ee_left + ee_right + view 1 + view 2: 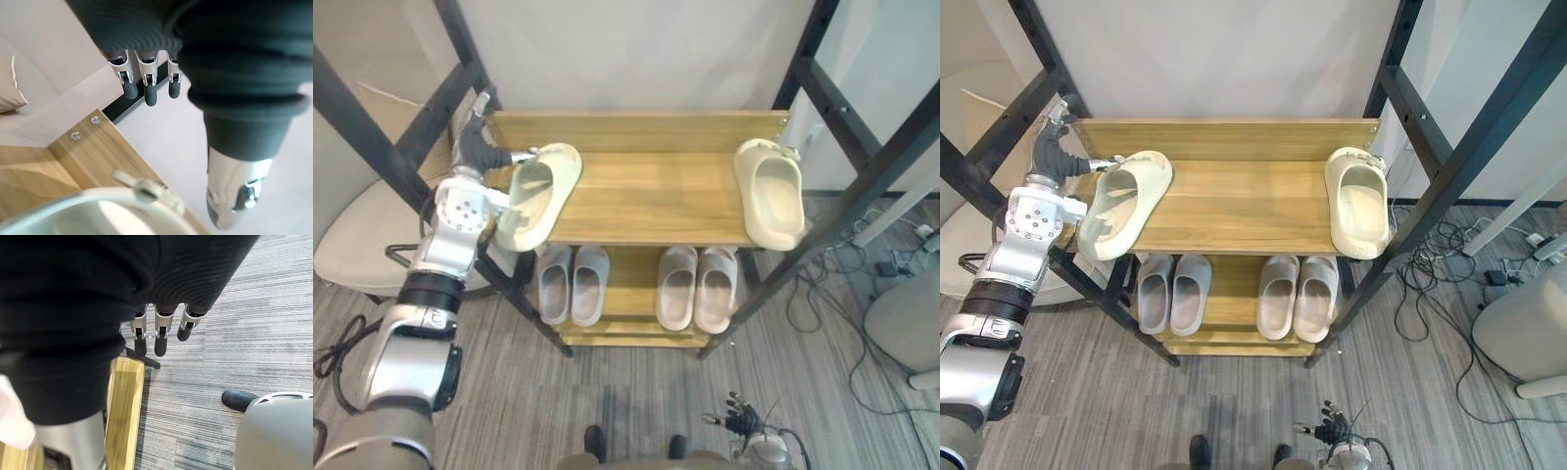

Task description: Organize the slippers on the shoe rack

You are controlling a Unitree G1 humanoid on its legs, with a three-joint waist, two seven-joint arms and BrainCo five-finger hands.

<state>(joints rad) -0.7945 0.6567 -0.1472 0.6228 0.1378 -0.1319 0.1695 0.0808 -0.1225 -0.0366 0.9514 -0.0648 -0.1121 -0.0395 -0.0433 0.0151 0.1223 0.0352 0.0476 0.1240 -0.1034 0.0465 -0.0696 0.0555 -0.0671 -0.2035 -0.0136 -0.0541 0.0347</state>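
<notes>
Head views: wooden shoe rack, top shelf carries two cream slippers. The left slipper lies tilted at the shelf's left front corner, with its near end hanging past the front edge. The right slipper lies along the right edge, its near end reaching the front edge. The two are well apart, with bare wood between them. The lower shelf holds a grey pair on its left half and a beige pair on its right half, each pair side by side. The left hand is at the top shelf's left rear corner, just beside the far end of the left slipper; whether it touches cannot be told. The right hand hangs low over the floor, in front of the rack. Left wrist view: fingers straight and thumb apart, holding nothing, with the slipper's rim and the shelf corner beyond them. Right wrist view: fingers relaxed and spread, empty, above striped grey floor beside a wooden board of the rack.
</notes>
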